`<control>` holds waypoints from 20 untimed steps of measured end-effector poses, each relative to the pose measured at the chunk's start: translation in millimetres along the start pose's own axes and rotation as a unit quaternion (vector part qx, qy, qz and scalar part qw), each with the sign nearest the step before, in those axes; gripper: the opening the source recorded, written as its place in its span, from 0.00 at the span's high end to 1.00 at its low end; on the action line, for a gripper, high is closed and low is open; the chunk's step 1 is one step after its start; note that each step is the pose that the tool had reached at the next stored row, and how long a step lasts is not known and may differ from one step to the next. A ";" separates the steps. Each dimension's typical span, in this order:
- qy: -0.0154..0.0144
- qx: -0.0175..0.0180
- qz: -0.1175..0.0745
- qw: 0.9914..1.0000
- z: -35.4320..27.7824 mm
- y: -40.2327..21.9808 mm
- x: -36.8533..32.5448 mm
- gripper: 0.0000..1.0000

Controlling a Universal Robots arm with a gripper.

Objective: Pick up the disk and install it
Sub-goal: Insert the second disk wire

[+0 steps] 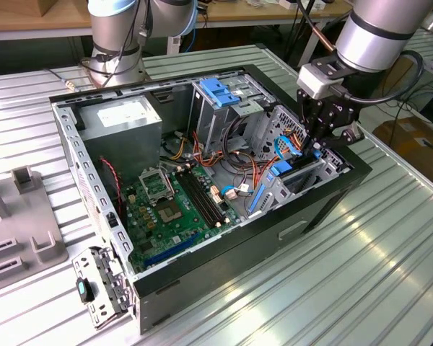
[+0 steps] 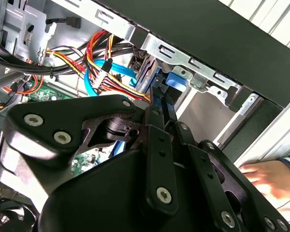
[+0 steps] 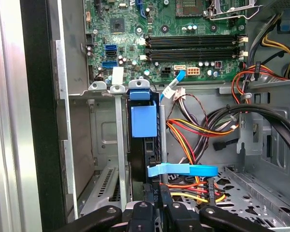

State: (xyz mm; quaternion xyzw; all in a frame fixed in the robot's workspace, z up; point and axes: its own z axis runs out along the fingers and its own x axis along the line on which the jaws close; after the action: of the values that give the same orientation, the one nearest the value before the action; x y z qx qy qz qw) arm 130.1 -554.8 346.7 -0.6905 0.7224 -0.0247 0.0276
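Disk (image 3: 144, 121) standing on edge in its bay, long axis running down into the case, hand (image 3: 157, 205) pinched on its rim

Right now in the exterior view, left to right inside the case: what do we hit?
Grey power-supply box → motherboard → drive cage with the light-blue bracket on top → disk standing in its bay → hand down at the disk.
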 end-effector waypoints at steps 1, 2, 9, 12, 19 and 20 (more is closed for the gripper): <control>0.000 0.000 0.000 1.000 0.0 0.0 0.0 0.83; 0.000 0.000 0.000 1.000 0.0 0.0 0.0 0.83; 0.000 0.000 0.000 1.000 1.6 0.5 0.1 0.83; 0.000 0.000 0.000 1.000 1.7 0.5 0.0 0.83; 0.000 0.000 0.000 1.000 -0.9 0.3 0.0 0.83; 0.000 0.000 0.000 1.000 -0.9 0.3 0.0 0.83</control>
State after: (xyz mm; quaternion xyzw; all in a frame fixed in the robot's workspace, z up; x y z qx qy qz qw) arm 129.7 -554.9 347.6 -0.6905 0.7224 -0.0245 0.0278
